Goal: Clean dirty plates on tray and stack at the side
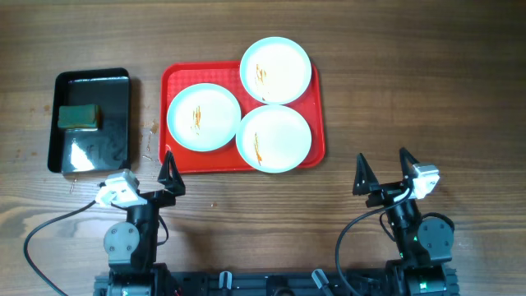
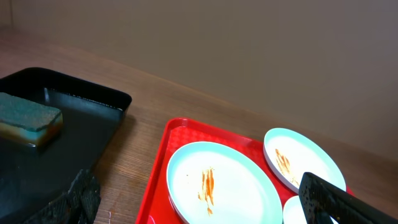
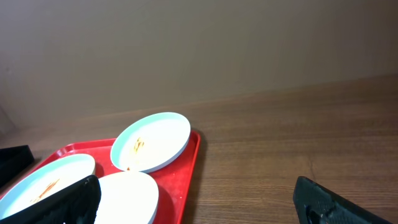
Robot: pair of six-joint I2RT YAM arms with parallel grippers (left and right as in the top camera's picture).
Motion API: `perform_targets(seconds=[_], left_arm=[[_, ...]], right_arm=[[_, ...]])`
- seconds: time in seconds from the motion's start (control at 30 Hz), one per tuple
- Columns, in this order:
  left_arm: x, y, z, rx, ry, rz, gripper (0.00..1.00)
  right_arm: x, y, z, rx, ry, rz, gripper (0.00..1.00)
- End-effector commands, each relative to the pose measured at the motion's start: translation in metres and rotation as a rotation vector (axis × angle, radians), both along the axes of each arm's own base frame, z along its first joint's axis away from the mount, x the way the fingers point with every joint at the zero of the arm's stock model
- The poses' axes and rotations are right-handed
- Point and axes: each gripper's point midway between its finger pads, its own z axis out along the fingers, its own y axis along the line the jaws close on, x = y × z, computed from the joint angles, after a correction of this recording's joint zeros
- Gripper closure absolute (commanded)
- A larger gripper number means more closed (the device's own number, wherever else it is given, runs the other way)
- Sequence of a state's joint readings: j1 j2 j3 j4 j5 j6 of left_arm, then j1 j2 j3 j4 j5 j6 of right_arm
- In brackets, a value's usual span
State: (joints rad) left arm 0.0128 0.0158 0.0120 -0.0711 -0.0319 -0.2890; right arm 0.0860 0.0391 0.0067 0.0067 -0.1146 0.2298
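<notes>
The red tray [image 1: 316, 123] lies at the table's middle and holds three white plates with orange-brown sauce streaks: one on the left [image 1: 203, 117], one at the far right [image 1: 275, 70] overlapping the tray's far rim, and one at the near right [image 1: 274, 137]. My left gripper [image 1: 152, 177] is open and empty just in front of the tray's near left corner. My right gripper [image 1: 384, 168] is open and empty to the right of the tray, nearer me. The left wrist view shows the tray [image 2: 177, 134] and left plate [image 2: 224, 180]. The right wrist view shows the far plate [image 3: 151, 142].
A black glossy tray [image 1: 115, 90] stands left of the red tray, with a green and yellow sponge [image 1: 79, 117] in it. They also show in the left wrist view, the tray [image 2: 93, 124] and sponge [image 2: 28, 118]. Bare wooden table [image 1: 411, 99] lies right of the red tray.
</notes>
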Motion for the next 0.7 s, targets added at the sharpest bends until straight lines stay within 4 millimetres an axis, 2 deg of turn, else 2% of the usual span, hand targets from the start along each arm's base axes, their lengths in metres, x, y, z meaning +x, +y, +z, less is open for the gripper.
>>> perform_targets(seconds=[0.0,0.1,0.2,0.33,0.43,0.6,0.67], left_arm=[[0.0,0.001,-0.003,0.025,0.007,0.006,0.0],[0.0,0.001,-0.003,0.025,0.007,0.006,0.0],[0.0,0.001,-0.003,0.025,0.007,0.007,0.0],[0.0,0.001,-0.003,0.025,0.006,0.007,0.0],[0.001,0.001,-0.001,-0.002,-0.002,0.009,0.0],[0.0,0.001,0.028,-0.004,-0.107,0.009,0.0],[-0.004,0.003,0.052,-0.004,-0.142,0.019,0.0]], right_arm=[[0.0,-0.001,0.004,-0.015,-0.02,-0.005,0.01],[0.0,-0.002,0.012,0.009,-0.049,-0.011,0.0],[0.001,-0.009,0.02,0.119,-0.064,-0.049,0.0],[-0.001,-0.009,0.037,0.103,-0.135,-0.045,0.0],[-0.005,-0.011,0.061,0.002,-0.254,-0.062,0.0],[-0.019,-0.027,0.109,-0.144,-0.456,-0.188,0.0],[-0.024,-0.031,0.125,-0.2,-0.501,-0.223,0.0]])
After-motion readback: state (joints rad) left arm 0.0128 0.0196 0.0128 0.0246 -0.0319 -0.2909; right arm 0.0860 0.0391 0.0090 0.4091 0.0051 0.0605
